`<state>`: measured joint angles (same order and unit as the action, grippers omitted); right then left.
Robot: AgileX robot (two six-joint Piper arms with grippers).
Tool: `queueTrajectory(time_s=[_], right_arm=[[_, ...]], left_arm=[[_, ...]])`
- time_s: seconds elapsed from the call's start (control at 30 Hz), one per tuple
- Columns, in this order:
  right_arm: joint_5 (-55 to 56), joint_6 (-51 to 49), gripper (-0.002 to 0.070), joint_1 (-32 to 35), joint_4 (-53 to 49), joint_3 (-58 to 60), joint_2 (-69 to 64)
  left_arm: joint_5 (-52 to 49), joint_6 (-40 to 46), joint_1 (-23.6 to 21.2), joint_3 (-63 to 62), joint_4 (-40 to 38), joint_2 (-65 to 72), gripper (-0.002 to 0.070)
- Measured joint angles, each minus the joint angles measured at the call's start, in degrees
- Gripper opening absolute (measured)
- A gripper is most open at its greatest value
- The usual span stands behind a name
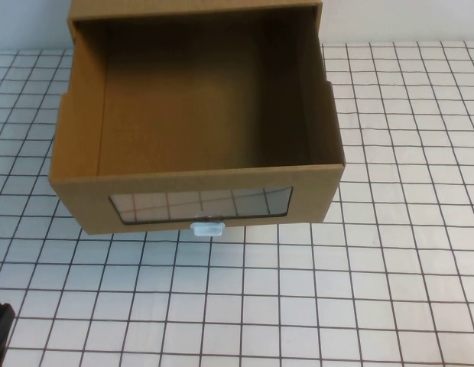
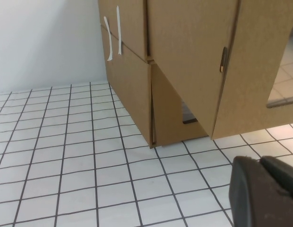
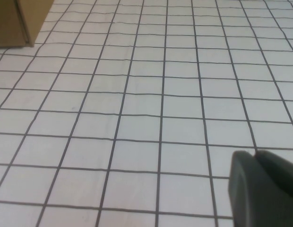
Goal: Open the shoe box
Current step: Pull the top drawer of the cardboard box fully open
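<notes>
Left gripper (image 2: pixel 260 163), near the open brown cardboard shoe box (image 2: pixel 184 47), and right gripper (image 3: pixel 255 153), over the white gridded table (image 3: pixel 137 94), are found pressed together, empty. Both are largely cropped.

The shoe box (image 1: pixel 199 191) ran off-frame at twelve o'clock. The left gripper (image 2: pixel 261 175), at seven o'clock, and the right gripper (image 3: pixel 256 165), over the table (image 3: pixel 137 94), were cropped.

No writing, label, brand, number or sign can be read anywhere. The shoe box (image 1: pixel 199 177) is plain brown cardboard. The two white tape strips (image 2: pixel 118 30) on its side are blank. The table (image 1: pixel 390 290) shows only a black grid on white.
</notes>
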<state>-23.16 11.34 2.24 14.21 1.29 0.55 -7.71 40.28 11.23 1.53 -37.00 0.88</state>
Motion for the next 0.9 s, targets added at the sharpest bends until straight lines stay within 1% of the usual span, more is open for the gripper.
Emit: queueTrajectory(time_s=[0.33,0.4,0.53,0.6,0.7,0.9], right_arm=[[-0.1,0.0,-0.0013,0.0,0.0,0.0,0.0],[-0.1,0.0,-0.0013,0.0,0.0,0.0,0.0],[-0.1,0.0,-0.0013,0.0,0.0,0.0,0.0],[-0.1,0.0,-0.0013,0.0,0.0,0.0,0.0],[-0.2,0.0,-0.0013,0.0,0.0,0.0,0.0],[-0.2,0.0,-0.0013,0.0,0.0,0.0,0.0]], left_arm=[[0.2,-0.1,0.0,0.0,0.7,0.0,-0.0002],[1.6,-2.9,-0.1,0.0,3.9,0.0,-0.0002],[5.4,-18.5,-3.5,0.0,20.9,-0.1,-0.0002],[5.0,-24.9,-5.6,0.0,27.0,-0.4,-0.0002],[1.3,-28.9,-7.5,0.0,30.2,-1.4,-0.0002],[-8.4,-30.6,-7.9,0.0,32.3,-1.4,-0.0002]])
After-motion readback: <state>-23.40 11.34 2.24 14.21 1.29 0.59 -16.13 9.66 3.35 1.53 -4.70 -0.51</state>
